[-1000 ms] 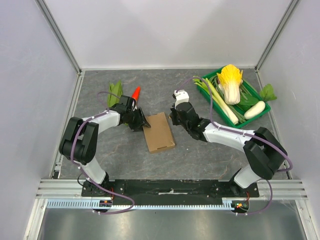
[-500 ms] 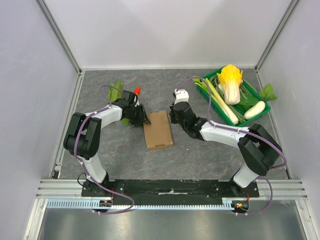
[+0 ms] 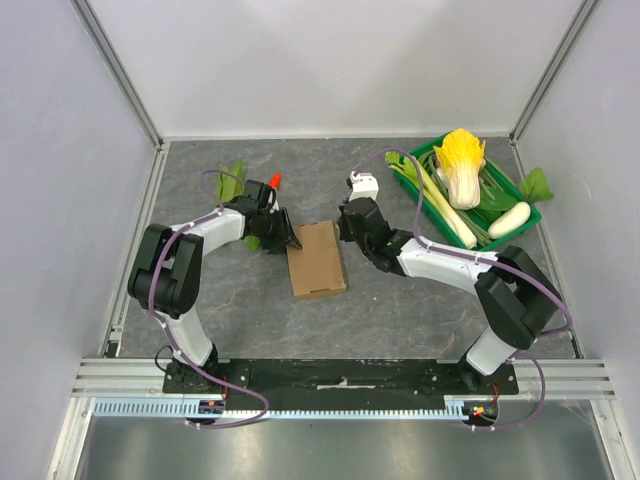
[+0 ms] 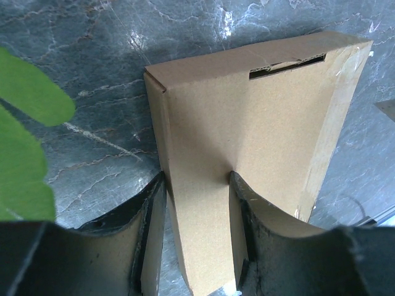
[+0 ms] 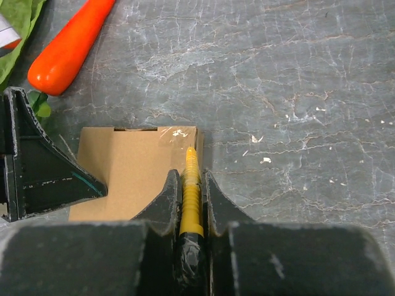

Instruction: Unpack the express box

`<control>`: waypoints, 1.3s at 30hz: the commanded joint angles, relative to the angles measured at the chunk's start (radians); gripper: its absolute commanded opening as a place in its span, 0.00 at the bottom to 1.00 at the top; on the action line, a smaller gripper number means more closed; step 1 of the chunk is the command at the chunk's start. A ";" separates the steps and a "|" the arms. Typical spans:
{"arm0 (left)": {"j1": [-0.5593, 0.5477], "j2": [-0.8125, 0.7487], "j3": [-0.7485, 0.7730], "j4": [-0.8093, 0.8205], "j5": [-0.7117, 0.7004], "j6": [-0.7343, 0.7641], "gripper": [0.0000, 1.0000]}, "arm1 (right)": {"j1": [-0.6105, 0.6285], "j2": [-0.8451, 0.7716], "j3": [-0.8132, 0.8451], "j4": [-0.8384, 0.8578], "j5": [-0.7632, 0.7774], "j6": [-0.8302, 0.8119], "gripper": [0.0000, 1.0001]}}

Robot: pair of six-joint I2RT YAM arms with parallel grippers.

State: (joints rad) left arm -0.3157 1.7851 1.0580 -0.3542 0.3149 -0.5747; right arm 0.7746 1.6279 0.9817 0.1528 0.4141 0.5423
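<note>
The express box (image 3: 317, 260) is a flat brown cardboard box lying on the grey table between the arms. My left gripper (image 3: 285, 237) is shut on its left edge; in the left wrist view the box (image 4: 247, 117) runs between the fingers of the gripper (image 4: 197, 179). A slot shows in the far flap. My right gripper (image 3: 345, 228) stands at the box's far right corner. In the right wrist view it (image 5: 191, 176) is shut on a yellow ridged blade tool (image 5: 191, 161), whose tip rests on the taped right edge of the box (image 5: 129, 163).
An orange carrot (image 3: 272, 183) and a green leaf (image 3: 232, 182) lie just behind the left gripper. A green crate (image 3: 528, 212) at the back right holds a cabbage (image 3: 460, 165), leeks (image 3: 440, 200) and a white radish (image 3: 510, 218). Walls enclose the table.
The left arm has swung back with the box's left edge in its grip, turning the box slightly. The right gripper has moved slightly back, staying by the box's far right corner.
</note>
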 commanded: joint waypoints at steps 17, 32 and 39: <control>0.001 0.060 0.007 -0.071 -0.117 0.084 0.21 | -0.008 0.053 0.074 -0.010 0.011 0.024 0.00; 0.001 0.062 0.008 -0.071 -0.117 0.084 0.20 | -0.017 0.061 0.069 -0.009 -0.006 0.034 0.00; 0.001 0.062 0.008 -0.072 -0.117 0.084 0.20 | -0.014 0.056 0.066 -0.007 -0.012 0.042 0.00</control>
State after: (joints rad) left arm -0.3164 1.7947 1.0744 -0.3740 0.3164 -0.5663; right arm 0.7616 1.6840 1.0153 0.1326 0.3996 0.5659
